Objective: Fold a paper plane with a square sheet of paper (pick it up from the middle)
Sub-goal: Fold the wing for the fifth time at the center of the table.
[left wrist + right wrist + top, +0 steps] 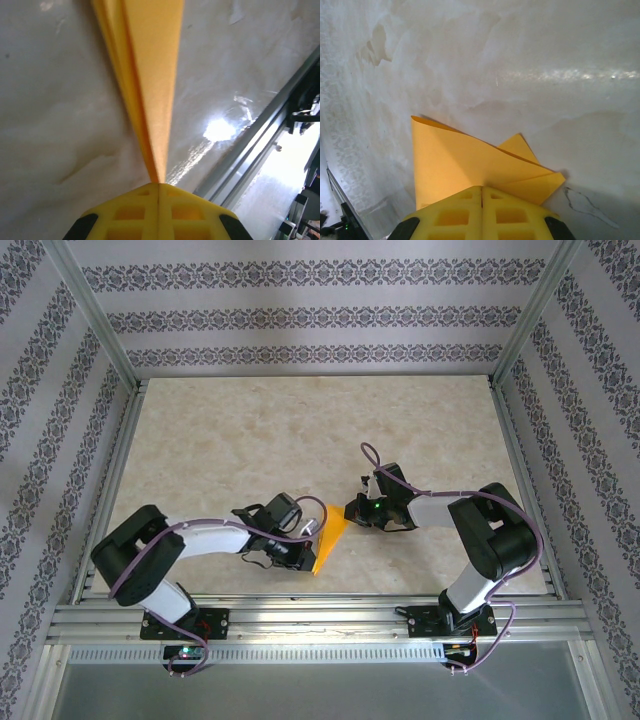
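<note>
The orange paper [330, 543] is folded into a narrow pointed wedge and hangs between my two grippers, just above the table's near middle. My left gripper [313, 532] is shut on its lower part. In the left wrist view the paper [150, 75] runs edge-on straight out of the closed yellow fingertips of the left gripper [159, 184]. My right gripper [352, 512] is at the wedge's upper end. In the right wrist view the folded layers of the paper [455, 160] fan out from the closed seam of the right gripper [482, 187], which is shut on it.
The pale marbled table top [300, 430] stretches behind the paper. An aluminium rail [320, 615] runs along the near edge, close below the left gripper, and shows as a rail [260, 135] in the left wrist view. Patterned walls enclose the other sides.
</note>
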`<move>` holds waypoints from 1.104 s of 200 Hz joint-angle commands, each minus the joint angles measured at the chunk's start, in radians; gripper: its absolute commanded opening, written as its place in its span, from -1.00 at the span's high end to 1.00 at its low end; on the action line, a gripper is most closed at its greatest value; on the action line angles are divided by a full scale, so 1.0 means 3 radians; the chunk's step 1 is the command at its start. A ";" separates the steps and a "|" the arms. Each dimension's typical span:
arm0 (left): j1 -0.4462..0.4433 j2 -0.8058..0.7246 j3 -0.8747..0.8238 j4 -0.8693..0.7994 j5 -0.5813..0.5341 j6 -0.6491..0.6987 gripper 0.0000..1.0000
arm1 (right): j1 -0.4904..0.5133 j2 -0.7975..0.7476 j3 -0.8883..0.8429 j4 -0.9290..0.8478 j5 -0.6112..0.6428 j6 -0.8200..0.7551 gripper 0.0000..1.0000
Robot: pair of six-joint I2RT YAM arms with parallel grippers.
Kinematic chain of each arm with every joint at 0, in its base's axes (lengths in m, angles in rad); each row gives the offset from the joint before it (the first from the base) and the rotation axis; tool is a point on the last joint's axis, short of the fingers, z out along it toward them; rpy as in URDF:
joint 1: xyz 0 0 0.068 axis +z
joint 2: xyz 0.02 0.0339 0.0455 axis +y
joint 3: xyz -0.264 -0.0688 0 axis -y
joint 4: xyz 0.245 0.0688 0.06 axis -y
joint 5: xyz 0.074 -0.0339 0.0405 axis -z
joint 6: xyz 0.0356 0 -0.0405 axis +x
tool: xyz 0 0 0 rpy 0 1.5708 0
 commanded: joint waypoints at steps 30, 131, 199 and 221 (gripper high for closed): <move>0.0322 -0.0176 0.0072 0.0336 -0.0274 -0.0388 0.86 | 0.0042 0.0093 0.0164 -0.0178 -0.0071 -0.0150 0.95; 0.0507 0.0514 0.0489 0.0530 -0.0110 -0.0661 0.53 | -0.0139 -0.0755 -0.0162 -0.0248 0.0027 -0.0003 0.62; 0.0507 0.0652 0.0518 0.0499 0.0057 -0.0679 0.52 | -0.0164 -0.0812 -0.0283 -0.0222 0.0062 0.0050 0.60; 0.0502 0.0740 0.0523 0.0587 0.0171 -0.0734 0.51 | -0.0165 -0.0807 -0.0277 -0.0208 0.0049 0.0050 0.60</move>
